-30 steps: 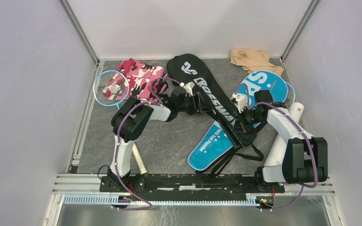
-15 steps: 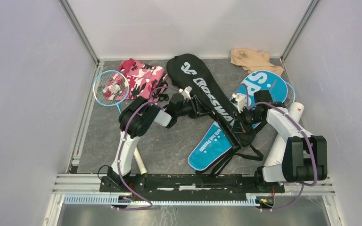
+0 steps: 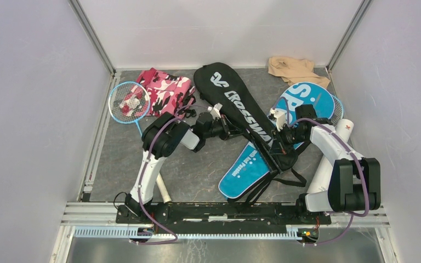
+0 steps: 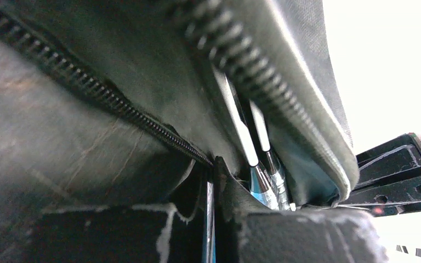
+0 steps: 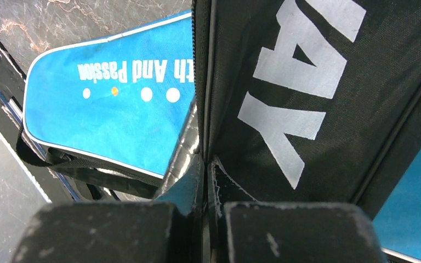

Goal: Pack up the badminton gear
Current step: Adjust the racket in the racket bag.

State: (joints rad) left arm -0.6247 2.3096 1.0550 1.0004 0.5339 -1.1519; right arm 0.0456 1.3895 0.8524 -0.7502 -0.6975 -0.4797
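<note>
The black "CROSSWAY" cover (image 3: 240,109) lies slantwise over the blue "SPORT" cover (image 3: 252,164). My left gripper (image 3: 233,131) is shut on the black cover's edge fabric (image 4: 227,175) beside its open zipper (image 4: 142,118). Two racket shafts (image 4: 259,178) show inside the opening. On the cover's other side, my right gripper (image 3: 281,143) is shut on that same black cover's edge (image 5: 219,175), with the blue cover (image 5: 109,109) beneath. A blue-framed racket (image 3: 129,102) lies at the far left. A white tube (image 3: 344,127) rests by the right arm.
A pink camouflage cloth (image 3: 167,90) lies at the back left, partly under the racket head. A beige cloth (image 3: 293,68) sits in the back right corner. Black straps (image 3: 285,178) trail off the covers toward the arm bases. Walls close in on three sides.
My left gripper has stayed at the black cover's left edge and shut on the fabric there. The right gripper has kept its grip and place.
</note>
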